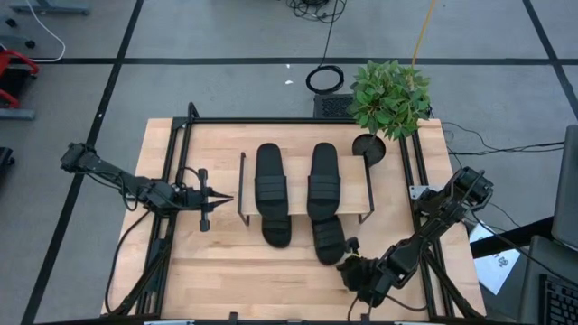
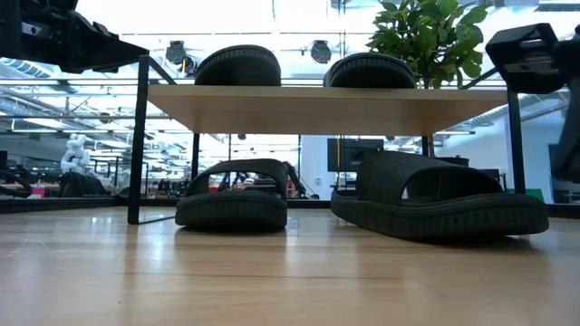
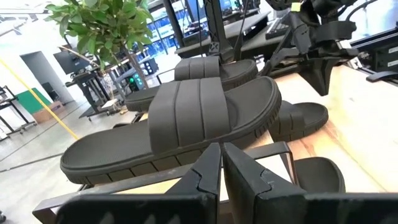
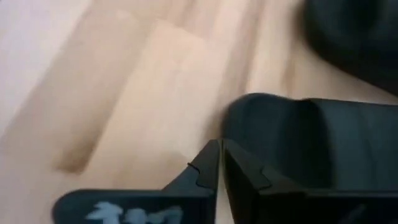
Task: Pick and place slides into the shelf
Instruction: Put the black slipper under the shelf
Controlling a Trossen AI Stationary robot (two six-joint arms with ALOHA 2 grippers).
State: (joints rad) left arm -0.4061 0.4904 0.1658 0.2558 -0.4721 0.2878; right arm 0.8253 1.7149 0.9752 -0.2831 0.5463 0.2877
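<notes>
Four black slide sandals show, and all four sit at the shelf [image 1: 357, 217], so the task looks close to finished. Two lie side by side on the light-wood board: the left top slide [image 1: 270, 181] and the right top slide [image 1: 324, 180]. Two more rest on the tabletop [image 1: 226, 271] beneath the board: the left lower slide [image 2: 232, 196] tucked mostly under it, and the right lower slide [image 2: 439, 196], which sticks out farther toward the front edge and sits slightly askew. That one may want a nudge inward. The left gripper [image 1: 219, 199] hovers just beside the shelf's left end frame, fingers pressed together and holding nothing. The right gripper [image 1: 350, 246] is low over the table just beside the right lower slide's protruding end, fingers closed and seemingly empty, though whether it touches the slide is hard to tell. One potted plant [image 1: 390, 97] stands at the table's back corner.
</notes>
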